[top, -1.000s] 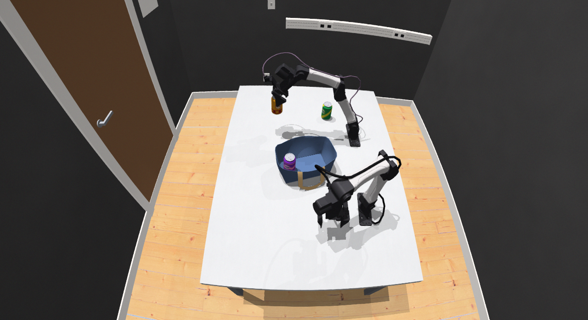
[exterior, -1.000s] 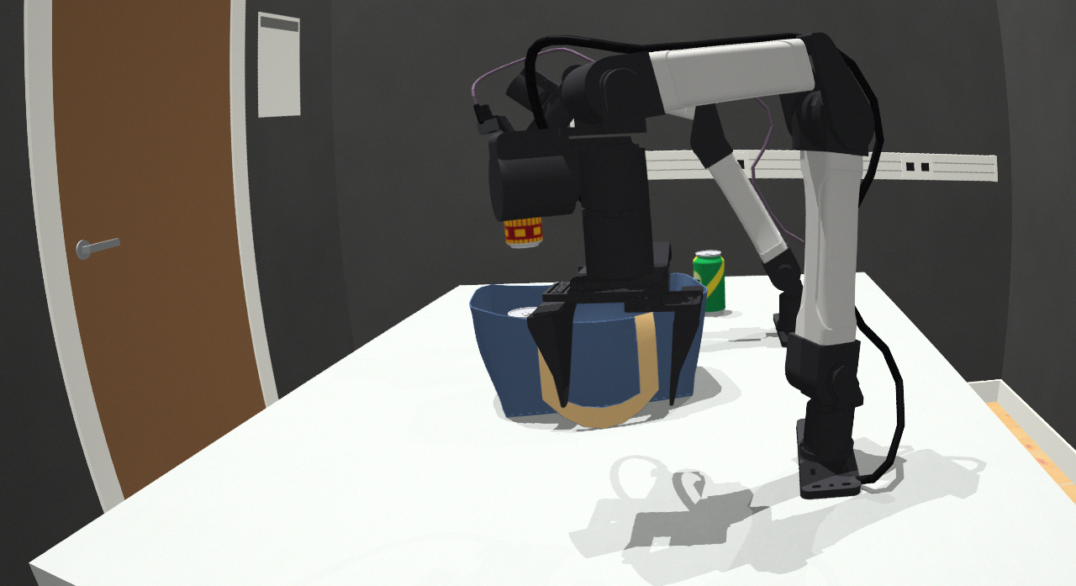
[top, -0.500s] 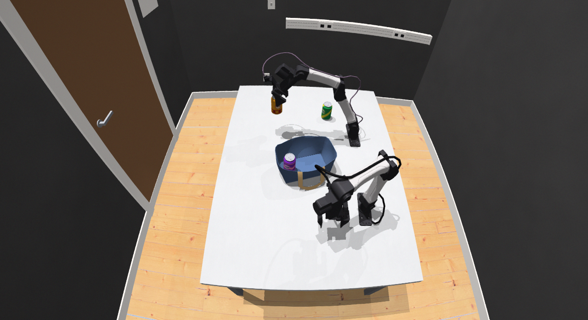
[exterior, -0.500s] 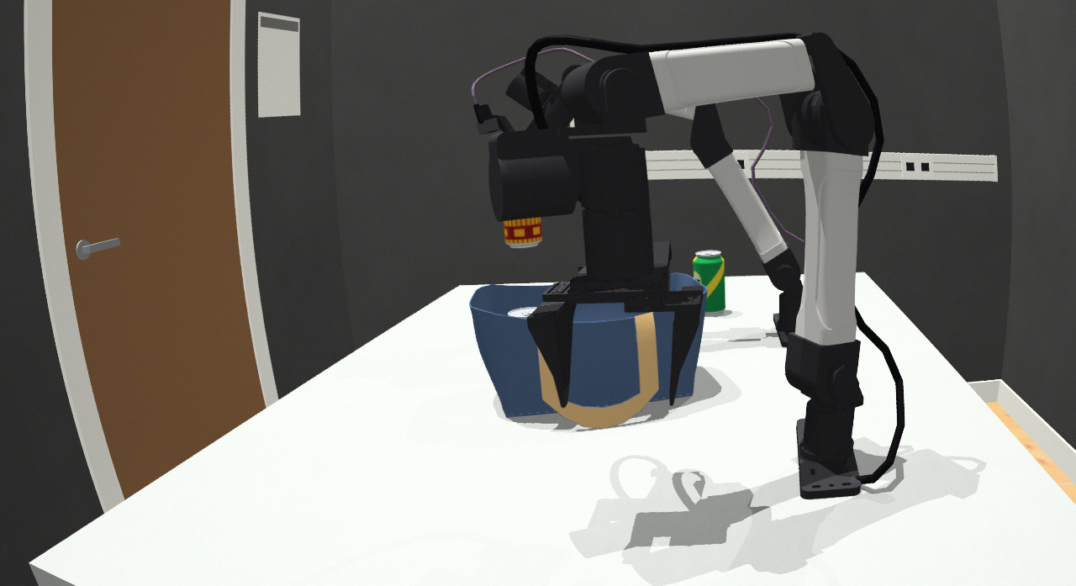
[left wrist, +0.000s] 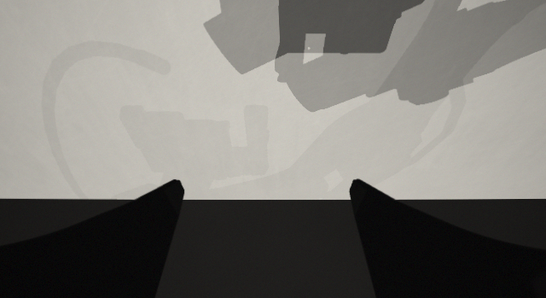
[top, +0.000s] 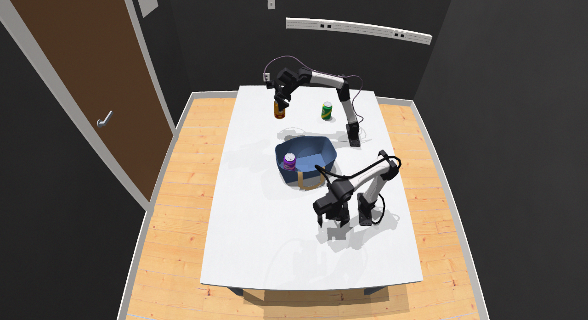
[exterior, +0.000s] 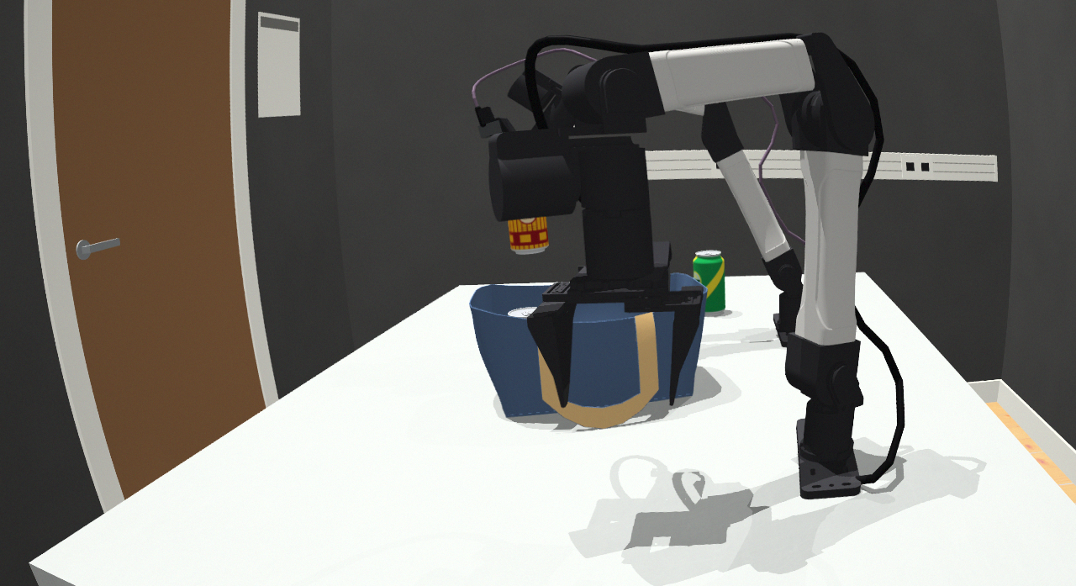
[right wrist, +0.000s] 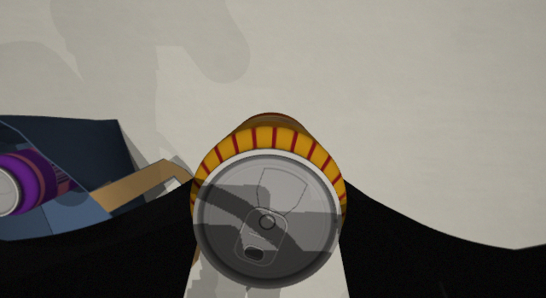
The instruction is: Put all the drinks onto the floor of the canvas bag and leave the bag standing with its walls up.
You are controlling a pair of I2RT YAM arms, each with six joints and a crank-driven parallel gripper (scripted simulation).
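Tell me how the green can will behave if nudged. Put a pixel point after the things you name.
Standing upright and taller than wide, the green can (top: pixel 326 111) (exterior: pixel 709 283) would probably tip if pushed high. Once down, its round side would likely let it roll.
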